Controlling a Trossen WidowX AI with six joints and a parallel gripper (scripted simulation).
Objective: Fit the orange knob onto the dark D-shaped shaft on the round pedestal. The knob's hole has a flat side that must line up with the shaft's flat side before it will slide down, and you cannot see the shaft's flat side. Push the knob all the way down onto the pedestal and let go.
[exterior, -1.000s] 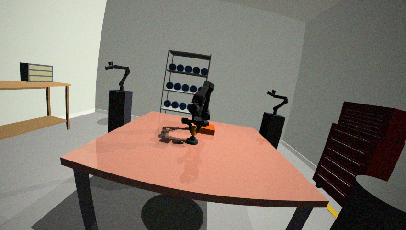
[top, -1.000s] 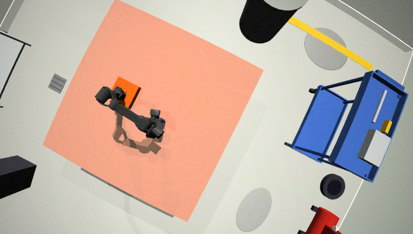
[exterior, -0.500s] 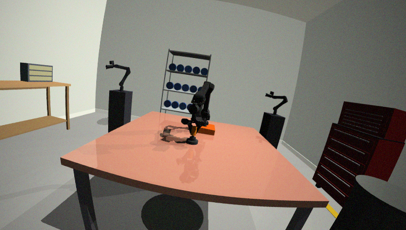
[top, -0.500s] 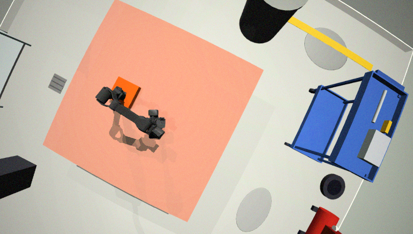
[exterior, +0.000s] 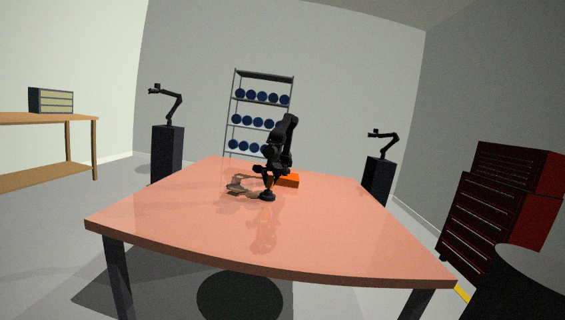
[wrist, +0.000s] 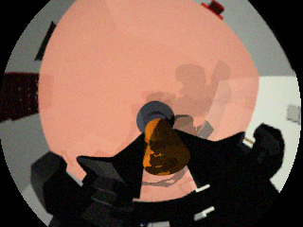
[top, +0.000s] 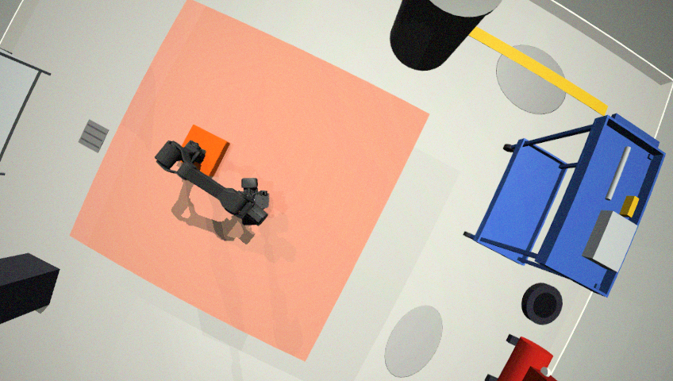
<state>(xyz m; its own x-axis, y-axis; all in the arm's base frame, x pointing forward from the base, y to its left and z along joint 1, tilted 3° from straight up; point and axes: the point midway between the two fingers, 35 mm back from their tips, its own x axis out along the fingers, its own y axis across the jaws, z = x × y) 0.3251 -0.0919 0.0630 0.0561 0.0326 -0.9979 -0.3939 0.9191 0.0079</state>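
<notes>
The orange knob (exterior: pixel 270 182) (wrist: pixel 167 153) is held upright between the fingers of my gripper (exterior: pixel 270 183) (wrist: pixel 159 134), which is shut on it. The dark round pedestal (exterior: pixel 267 196) (wrist: pixel 146 113) stands on the salmon table (top: pixel 306 141) (exterior: pixel 336 237), directly below the knob in the exterior view. The knob's lower end is at the top of the pedestal's narrow part, above its wide base. The shaft is hidden, and I cannot tell how far the knob is over it. Neither flat side shows. In the top view the arm hides knob and pedestal.
An orange block (top: pixel 216 148) (exterior: pixel 290 180) lies flat beside the arm's base, behind the pedestal in the exterior view. The arm (top: pixel 207 182) reaches over the table from that block. A blue cart (top: pixel 519 188) and a black bin (top: pixel 420 42) stand off the table.
</notes>
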